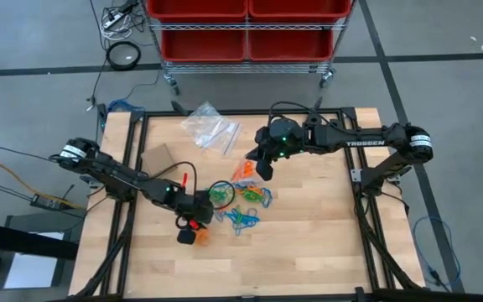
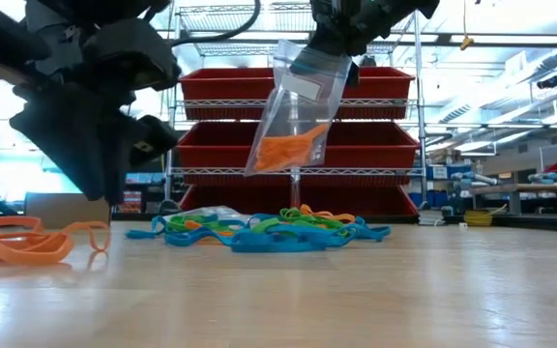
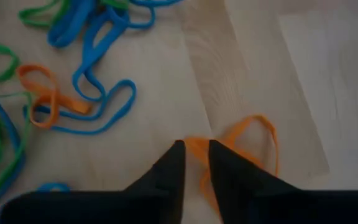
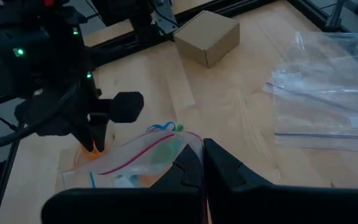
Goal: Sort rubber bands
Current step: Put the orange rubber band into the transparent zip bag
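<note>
The left gripper (image 3: pixel 196 152) hovered low above the table, jaws narrowly apart, with a thin orange rubber band loop (image 3: pixel 253 140) lying between and just past its tips. The right gripper (image 4: pixel 202 160) was clamped on a clear plastic zip bag (image 2: pixel 303 106) holding orange bands, up above the mixed pile.

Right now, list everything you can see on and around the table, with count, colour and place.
rubber bands: many, orange, blue, green, heaped mid-table
orange bands: a few, at the left fingertips
clear bag: one, orange bands inside, held above the table
spare bags: a few, clear, far table edge
cardboard box: one, brown, left of the bags
red bins: several, shelf behind
left gripper: over the orange bands
right gripper: shut on the clear bag
</note>
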